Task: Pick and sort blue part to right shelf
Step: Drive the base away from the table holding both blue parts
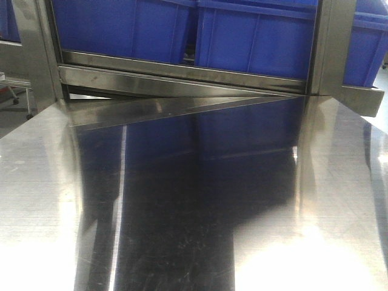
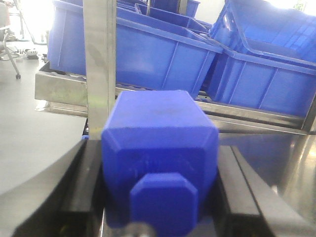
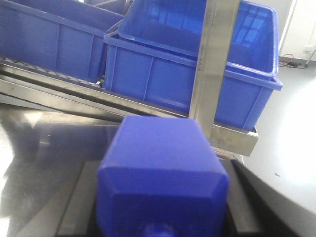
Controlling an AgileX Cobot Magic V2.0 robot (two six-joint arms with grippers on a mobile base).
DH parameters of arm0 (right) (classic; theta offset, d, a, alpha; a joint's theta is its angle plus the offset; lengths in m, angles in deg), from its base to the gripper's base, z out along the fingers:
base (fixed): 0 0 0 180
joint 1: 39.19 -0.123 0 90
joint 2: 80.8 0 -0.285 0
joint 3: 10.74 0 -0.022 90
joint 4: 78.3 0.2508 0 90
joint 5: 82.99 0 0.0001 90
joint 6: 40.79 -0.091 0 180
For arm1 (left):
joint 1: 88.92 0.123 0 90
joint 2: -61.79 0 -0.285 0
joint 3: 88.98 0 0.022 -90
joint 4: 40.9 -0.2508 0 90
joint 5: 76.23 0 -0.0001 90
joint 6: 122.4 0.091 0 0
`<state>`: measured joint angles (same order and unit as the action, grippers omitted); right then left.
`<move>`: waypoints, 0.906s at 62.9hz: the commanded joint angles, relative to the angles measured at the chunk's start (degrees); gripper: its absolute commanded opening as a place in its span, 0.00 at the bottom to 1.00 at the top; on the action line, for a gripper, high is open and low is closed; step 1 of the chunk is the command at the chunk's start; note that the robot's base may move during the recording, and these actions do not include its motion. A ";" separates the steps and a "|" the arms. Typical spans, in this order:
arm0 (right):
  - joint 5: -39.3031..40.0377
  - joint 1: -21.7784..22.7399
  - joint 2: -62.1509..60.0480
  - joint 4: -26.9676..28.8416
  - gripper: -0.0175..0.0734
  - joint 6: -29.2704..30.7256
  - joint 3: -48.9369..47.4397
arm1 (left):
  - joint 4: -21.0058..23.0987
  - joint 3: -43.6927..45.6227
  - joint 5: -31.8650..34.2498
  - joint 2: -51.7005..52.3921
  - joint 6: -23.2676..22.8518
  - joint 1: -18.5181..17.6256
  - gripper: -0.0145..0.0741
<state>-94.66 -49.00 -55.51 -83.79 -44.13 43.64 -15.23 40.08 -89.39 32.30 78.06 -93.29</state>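
Blue part [image 2: 160, 148] is clamped in the left gripper [image 2: 160, 165] and held well back from the right shelf [image 1: 182, 77]. Findings follow in order of size.

Right shelf: a stainless-steel frame crosses the upper front view, and its lower rails slope. Large open-topped blue bins [image 1: 254, 36] sit side by side on it. In the right wrist view one bin rests tilted on top of another. In the left wrist view an upright post [image 2: 98, 64] of the frame stands behind the blue part's left edge.

Steel table [image 1: 339, 182]: a polished surface runs from the front camera up to the foot of the shelf and mirrors the bins.

Blue part: matte deep blue, with a square body and sloped shoulders. Its low, flat, eight-sided cap [image 2: 163, 205] faces the wrist camera. Black fingers [image 2: 86, 197] lie against both its sides, with the jaws closed on it.

Second blue block [image 3: 163, 173]: the body is similar. It sits between the dark fingers [image 3: 247, 207] of the right gripper [image 3: 163, 190], which is closed on it. Only the top of a rounded knob [image 3: 158, 229] shows at the lower edge of the view. The block is well back from the shelf's end corner.
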 commanded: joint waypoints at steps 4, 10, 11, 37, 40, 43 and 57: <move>5.17 0.20 0.42 -0.72 0.63 0.68 -1.72 | -1.34 1.82 3.09 1.18 -0.24 0.09 0.54; 5.17 0.20 0.42 -0.72 0.63 0.68 -1.72 | -3.15 2.60 -0.32 2.62 -0.24 0.19 0.54; 5.17 0.20 0.42 -0.72 0.63 0.68 -1.72 | -3.15 2.60 -0.67 2.96 -0.24 0.19 0.54; 5.17 0.20 0.42 -0.72 0.63 0.68 -1.72 | -3.15 2.68 -2.26 3.59 -0.24 0.19 0.54; 5.17 0.20 0.42 -0.72 0.63 0.68 -1.72 | -3.15 2.68 -2.26 3.59 -0.24 0.19 0.54; 5.17 0.20 0.42 -0.72 0.63 0.68 -1.72 | -3.15 2.68 -2.26 3.59 -0.24 0.19 0.54; 5.17 0.20 0.42 -0.72 0.63 0.68 -1.72 | -3.15 2.68 -2.26 3.59 -0.24 0.19 0.54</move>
<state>-94.66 -49.00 -55.51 -83.79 -44.13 43.64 -19.05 40.59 -96.08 36.26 78.06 -93.20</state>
